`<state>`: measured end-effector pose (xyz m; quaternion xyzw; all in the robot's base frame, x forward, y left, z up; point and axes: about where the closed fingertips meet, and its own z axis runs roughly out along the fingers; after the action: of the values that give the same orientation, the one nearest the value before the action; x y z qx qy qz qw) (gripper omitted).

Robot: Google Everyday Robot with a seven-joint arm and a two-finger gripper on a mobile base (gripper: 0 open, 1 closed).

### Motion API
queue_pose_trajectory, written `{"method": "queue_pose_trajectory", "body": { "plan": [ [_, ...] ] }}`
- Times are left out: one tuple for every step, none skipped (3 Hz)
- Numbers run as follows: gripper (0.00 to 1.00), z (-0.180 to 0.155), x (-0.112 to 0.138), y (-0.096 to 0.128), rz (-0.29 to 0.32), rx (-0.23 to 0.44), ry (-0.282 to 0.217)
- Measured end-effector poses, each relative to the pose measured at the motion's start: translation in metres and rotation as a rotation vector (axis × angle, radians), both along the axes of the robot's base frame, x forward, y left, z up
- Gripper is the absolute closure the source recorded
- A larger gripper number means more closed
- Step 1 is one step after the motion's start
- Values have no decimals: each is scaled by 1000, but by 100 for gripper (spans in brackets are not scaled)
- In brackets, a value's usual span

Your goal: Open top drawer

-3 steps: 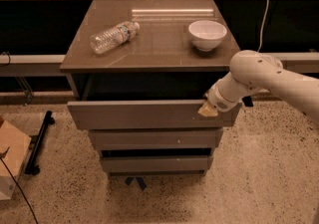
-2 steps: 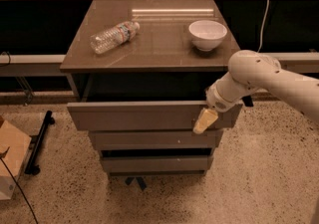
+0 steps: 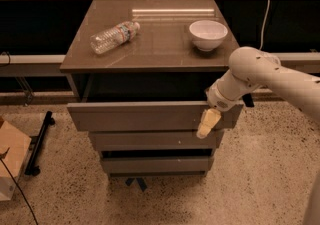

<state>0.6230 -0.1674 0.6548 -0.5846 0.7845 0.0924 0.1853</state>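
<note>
The top drawer (image 3: pixel 140 115) is the widest grey-brown front under the tabletop. It stands pulled out toward me, with a dark gap behind its front panel. Two narrower drawer fronts (image 3: pixel 150 140) sit below it. My gripper (image 3: pixel 208 123) hangs in front of the drawer's right end, cream-coloured fingers pointing down over the front panel. The white arm reaches in from the right.
On the brown tabletop (image 3: pixel 165 44) lie a clear plastic bottle (image 3: pixel 114 36) on its side and a white bowl (image 3: pixel 208 34). A cardboard box (image 3: pixel 10 161) and a black stand (image 3: pixel 39 141) are on the speckled floor at left. A window rail runs behind.
The gripper's fingers have opened wide in front of the drawer. The drawer has not visibly moved.
</note>
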Motion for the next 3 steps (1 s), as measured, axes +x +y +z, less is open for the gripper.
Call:
{"method": "queue_pose_trajectory", "body": {
  "plan": [
    [0, 1, -20, 0, 122, 8, 89],
    [0, 6, -36, -3, 193, 22, 133],
    [15, 9, -54, -10, 216, 35, 159]
  ]
}}
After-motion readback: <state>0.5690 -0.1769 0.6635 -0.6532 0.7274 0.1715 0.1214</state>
